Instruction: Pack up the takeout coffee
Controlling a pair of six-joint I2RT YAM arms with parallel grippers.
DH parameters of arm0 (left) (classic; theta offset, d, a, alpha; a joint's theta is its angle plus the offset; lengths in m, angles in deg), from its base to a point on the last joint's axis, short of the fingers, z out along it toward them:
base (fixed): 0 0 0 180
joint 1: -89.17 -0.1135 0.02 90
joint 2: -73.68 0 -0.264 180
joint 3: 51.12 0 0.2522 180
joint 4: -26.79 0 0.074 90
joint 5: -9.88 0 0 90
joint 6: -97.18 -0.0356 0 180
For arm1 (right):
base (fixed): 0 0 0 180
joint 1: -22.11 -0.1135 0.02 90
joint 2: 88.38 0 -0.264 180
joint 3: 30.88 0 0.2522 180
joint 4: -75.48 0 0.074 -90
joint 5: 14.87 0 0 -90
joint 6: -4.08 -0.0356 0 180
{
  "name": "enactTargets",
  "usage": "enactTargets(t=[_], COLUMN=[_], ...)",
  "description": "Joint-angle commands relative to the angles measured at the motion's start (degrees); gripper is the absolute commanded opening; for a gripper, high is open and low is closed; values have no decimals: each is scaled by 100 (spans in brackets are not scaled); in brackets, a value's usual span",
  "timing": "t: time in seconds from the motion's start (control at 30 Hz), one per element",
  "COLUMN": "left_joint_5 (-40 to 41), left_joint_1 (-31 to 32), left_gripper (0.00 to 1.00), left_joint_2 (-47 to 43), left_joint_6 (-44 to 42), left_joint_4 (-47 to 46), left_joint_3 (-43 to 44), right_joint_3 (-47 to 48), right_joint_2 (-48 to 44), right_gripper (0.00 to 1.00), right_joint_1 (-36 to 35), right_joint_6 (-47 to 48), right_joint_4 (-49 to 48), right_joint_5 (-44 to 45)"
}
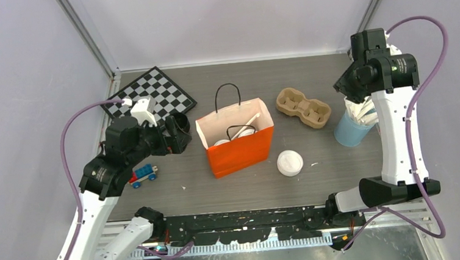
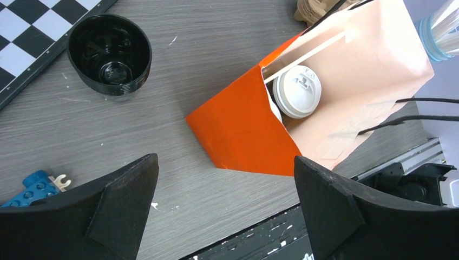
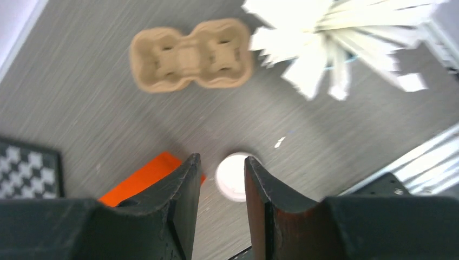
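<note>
Two grippers hang empty, left spread wide, right slightly apart, since the coffee cup already sits inside the orange bag.

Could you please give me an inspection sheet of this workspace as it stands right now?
Surface: grey wood-grain table, a few white specks.
Job's things: takeout coffee sits inside the orange bag, sip lid up.
Clutter: loose white disc, cardboard carrier, blue cup of white sticks, black cup, chessboard, blue toy.
Grippers: left gripper wide open, empty; right gripper slightly open, empty.
Cables: a purple cable loops off each arm.
Surroundings: pale walls, metal frame posts.
</note>
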Motion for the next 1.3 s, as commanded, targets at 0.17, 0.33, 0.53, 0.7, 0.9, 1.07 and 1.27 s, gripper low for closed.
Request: enactTargets(t=[0.17, 0.33, 0.53, 0.7, 0.9, 1.07, 1.27], left_joint_5=[143, 174, 129, 151, 149, 144, 162], left_joint_1=[21, 21, 21, 20, 20, 26, 20], left_gripper=[98, 99, 100, 100, 100, 100, 100], left_joint_2=[-303, -408, -478, -485, -480, -476, -419], left_joint_6=[-287, -362, -565, -693, -723, -713, -731], left_joint_4=[-144, -143, -167, -136, -90, -107, -124], left_joint_3=[-86, -230, -410, -421, -446, -437, -450], right_joint_3=[-816, -1237, -1564, -1949, -2199, -2396, -2560], right_joint_2=[-323, -339, -255, -357, -324, -360, -318], right_gripper=[38, 40, 41, 42, 42, 40, 36], right_joint_1=[706, 1163, 1503, 1573, 1576, 1582, 1580], right_joint_6=[298, 236, 378, 476, 388, 359, 393], right_joint_4=[-20, -197, -328, -742, -819, -953, -1023], right_joint_5=[2063, 1740, 1538, 1388, 1210, 1322, 1402])
